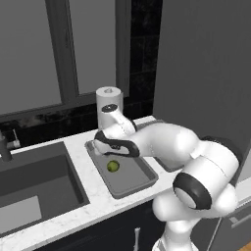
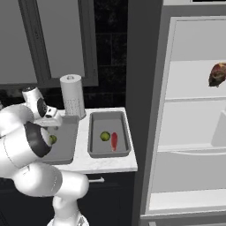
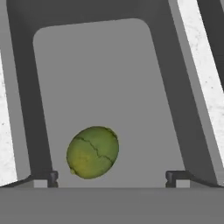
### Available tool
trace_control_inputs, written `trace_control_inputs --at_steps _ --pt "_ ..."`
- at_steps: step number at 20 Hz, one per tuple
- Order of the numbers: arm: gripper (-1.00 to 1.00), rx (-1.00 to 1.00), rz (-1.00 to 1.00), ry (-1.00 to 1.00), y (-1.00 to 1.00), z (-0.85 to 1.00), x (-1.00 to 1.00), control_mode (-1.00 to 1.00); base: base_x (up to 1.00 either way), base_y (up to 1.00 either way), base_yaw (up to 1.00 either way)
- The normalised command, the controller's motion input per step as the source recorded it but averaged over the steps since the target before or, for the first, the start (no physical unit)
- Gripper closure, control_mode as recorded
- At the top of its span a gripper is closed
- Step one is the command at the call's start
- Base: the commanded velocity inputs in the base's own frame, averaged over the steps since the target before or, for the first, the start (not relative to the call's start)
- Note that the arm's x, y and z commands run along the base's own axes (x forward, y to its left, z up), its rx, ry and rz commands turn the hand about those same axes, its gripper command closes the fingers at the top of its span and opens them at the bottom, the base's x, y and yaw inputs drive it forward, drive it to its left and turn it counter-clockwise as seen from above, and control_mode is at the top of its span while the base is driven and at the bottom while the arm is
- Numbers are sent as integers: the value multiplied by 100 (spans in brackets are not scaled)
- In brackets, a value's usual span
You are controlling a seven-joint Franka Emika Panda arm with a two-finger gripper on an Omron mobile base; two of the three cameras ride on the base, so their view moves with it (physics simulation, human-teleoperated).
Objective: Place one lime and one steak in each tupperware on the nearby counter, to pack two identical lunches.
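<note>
While I am hovering over the counter [image 1: 93,208] beside the sink [image 1: 34,181], my claw [image 3: 112,178] is standing wide open and holding nothing, its tips straddling the left tupperware [image 1: 142,179], where one lime [image 3: 92,152] is lying loose. I am judging the lime step here as done, and the right tupperware [image 2: 95,137] is already holding a lime [image 2: 105,136] and a steak [image 2: 114,141]. Next I am needing to rise clear and reach into the open fridge [image 2: 190,119] for the second steak [image 2: 217,74]

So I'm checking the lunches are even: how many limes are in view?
2. One lime lies alone in the left tupperware, below the end effector. The other lime sits beside the steak in the right tupperware. None seems hidden.
</note>
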Motion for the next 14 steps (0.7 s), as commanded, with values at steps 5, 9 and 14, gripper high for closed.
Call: trace_control_inputs --at_steps 5,9,14 --pt "-100 3 9 9 -31 78 -100 -100 0 0 0" --pt "-100 2 10 11 -31 50 -100 -100 0 0 0" --pt "-100 0 11 12 -39 29 -100 -100 0 0 0"
